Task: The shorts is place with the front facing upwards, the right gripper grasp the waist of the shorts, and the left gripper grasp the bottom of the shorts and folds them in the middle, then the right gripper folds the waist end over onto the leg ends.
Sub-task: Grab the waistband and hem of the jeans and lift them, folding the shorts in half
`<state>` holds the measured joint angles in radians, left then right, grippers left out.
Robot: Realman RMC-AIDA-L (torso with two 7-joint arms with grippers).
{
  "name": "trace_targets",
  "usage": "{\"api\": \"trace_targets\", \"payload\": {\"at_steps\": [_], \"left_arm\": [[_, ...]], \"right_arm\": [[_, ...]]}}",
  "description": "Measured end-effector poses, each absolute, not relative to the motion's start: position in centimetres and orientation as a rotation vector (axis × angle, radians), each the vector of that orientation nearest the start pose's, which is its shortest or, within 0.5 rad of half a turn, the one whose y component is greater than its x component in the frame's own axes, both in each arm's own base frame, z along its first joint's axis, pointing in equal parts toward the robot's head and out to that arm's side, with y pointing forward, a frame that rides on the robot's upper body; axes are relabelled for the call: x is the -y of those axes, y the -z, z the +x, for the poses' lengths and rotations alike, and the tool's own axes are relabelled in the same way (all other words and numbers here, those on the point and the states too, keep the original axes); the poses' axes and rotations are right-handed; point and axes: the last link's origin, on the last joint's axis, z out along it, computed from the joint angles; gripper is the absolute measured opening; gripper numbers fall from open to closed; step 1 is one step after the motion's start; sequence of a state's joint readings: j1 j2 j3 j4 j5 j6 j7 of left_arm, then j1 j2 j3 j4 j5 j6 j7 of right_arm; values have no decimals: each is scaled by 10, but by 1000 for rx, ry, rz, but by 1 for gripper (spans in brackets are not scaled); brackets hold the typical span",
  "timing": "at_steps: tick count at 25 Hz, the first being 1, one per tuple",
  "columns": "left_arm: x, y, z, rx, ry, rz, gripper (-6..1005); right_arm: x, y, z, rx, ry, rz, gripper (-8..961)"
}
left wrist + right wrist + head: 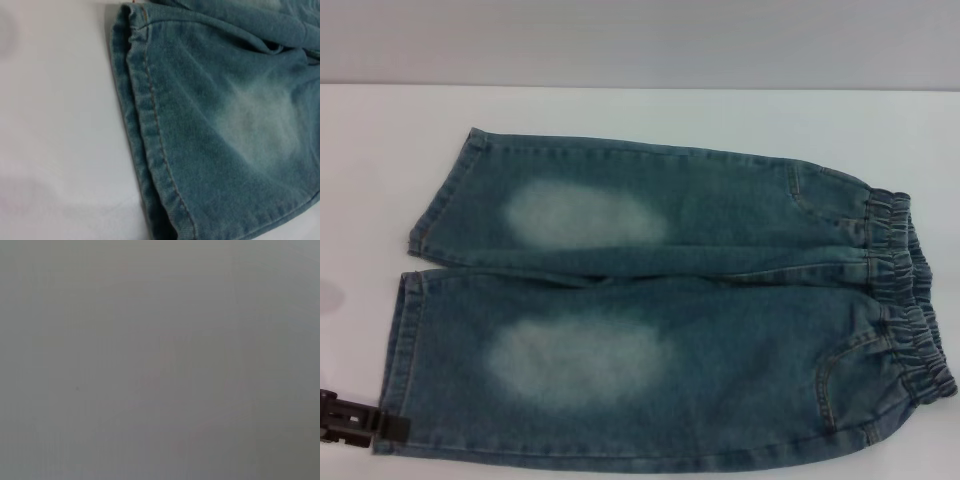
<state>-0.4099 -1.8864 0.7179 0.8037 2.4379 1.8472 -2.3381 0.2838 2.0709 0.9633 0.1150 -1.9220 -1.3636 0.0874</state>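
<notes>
You had a white table (620, 110) before you, and the shorts (660, 310) covered most of its middle, laid flat with the front up. Their long axis ran across your view from side to side: the bottom of the shorts (415, 290), two flat hemmed cuffs, lay toward your left, and the waist of the shorts (910, 300), the gathered elastic band, lay toward your right. The two legs were side by side, one farther from you and one nearer, each with its pale faded patch.

That layout was what the coming grasp depended on. The left gripper (350, 418) sat low at the left edge of the head view, just beside the near corner of the nearer cuff, with the hem lying to its right and running away from you. I judged it the arm closer to its target. You could see only a dark part of its claw there, and its wrist view showed the stitched hem close up but none of its fingers, so I cannot tell how far open it was or whether it held any cloth.

The right gripper did not show in any view; its wrist camera showed only plain grey. I judged it had farther to go to reach the waistband.
</notes>
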Motion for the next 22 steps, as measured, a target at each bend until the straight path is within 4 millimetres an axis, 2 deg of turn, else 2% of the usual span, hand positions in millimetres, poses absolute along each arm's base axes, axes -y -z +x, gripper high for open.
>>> {"api": "trace_targets", "payload": {"at_steps": [22], "left_arm": [[-263, -76, -344, 2013, -27, -2378, 810]], "right_arm": [[-259, -63, 404, -580, -587, -1024, 803]]}}
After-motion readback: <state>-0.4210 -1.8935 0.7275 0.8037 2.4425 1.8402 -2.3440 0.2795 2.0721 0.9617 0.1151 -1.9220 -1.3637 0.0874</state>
